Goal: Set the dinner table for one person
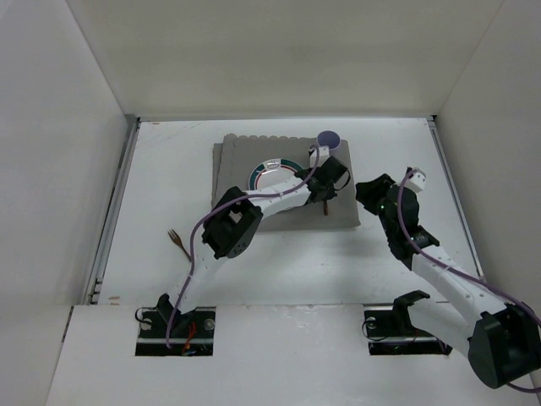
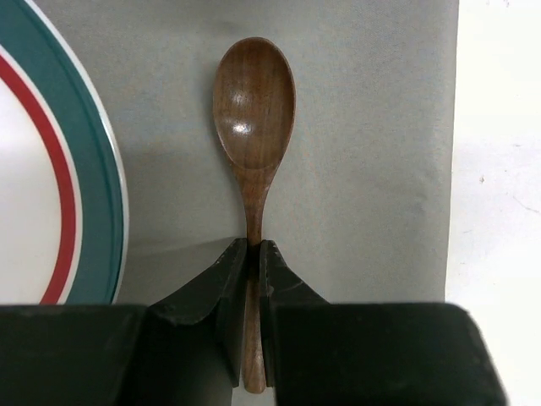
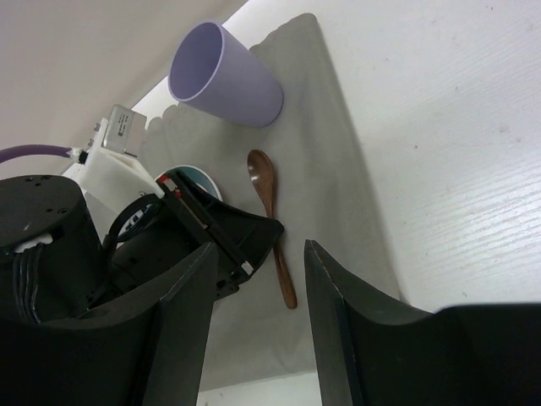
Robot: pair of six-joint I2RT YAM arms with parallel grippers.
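Observation:
A brown wooden spoon (image 2: 254, 110) sits low over the grey placemat (image 2: 363, 127), just right of the plate (image 2: 84, 169) with its teal and red rim. My left gripper (image 2: 254, 249) is shut on the spoon's handle, and the bowl points away from it. I cannot tell whether the spoon rests on the mat. In the top view the left gripper (image 1: 328, 190) is at the mat's right side, near the purple cup (image 1: 329, 138). My right gripper (image 3: 259, 247) is open and empty, hovering beside the mat's right edge above the white dinner table (image 3: 456, 127).
A fork (image 1: 177, 243) lies on the bare table left of the mat, near the left arm. The cup (image 3: 224, 76) stands upright at the mat's far right corner. White wall panels close in the table on three sides.

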